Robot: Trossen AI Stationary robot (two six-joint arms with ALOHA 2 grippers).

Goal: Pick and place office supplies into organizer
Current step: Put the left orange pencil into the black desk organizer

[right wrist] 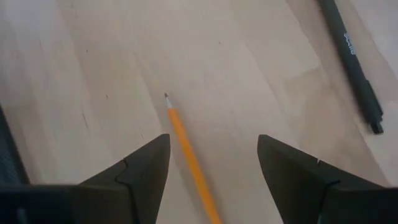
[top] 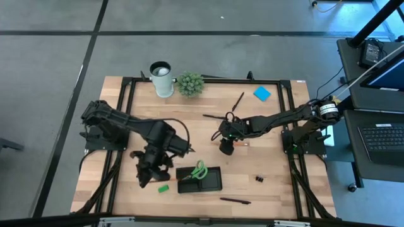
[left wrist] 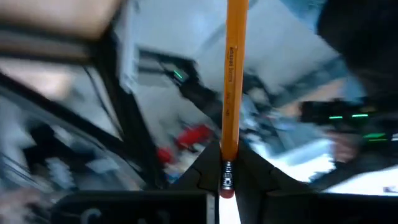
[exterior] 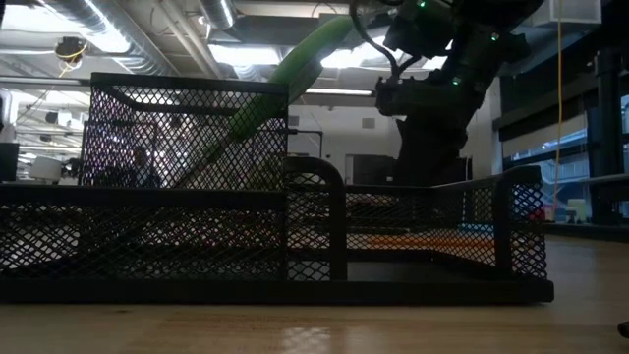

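Orange pencils [right wrist: 189, 158] x2, pens [right wrist: 351, 59] x3

Even overhead light falls on the surface [top: 271, 183] in the high view, with soft shadows. In the low view, bright ceiling lights glare behind the dark, backlit organizer [exterior: 295, 246]. The left wrist view is heavily smeared with blur around a sharp pencil [left wrist: 231, 93].

A white cup [top: 161, 78] stands at the back of the wooden table [top: 278, 189], well apart from the left gripper [top: 147, 178]. A small green plant [top: 190, 83] sits just beside the cup, on the side nearer the right gripper [top: 226, 149]. Off the table, far out past the right gripper, is a dark desk with a keyboard [top: 385, 139]. The floor [top: 50, 63] is grey. In the room behind, a person [exterior: 142, 167] sits under bright lights [exterior: 246, 54]
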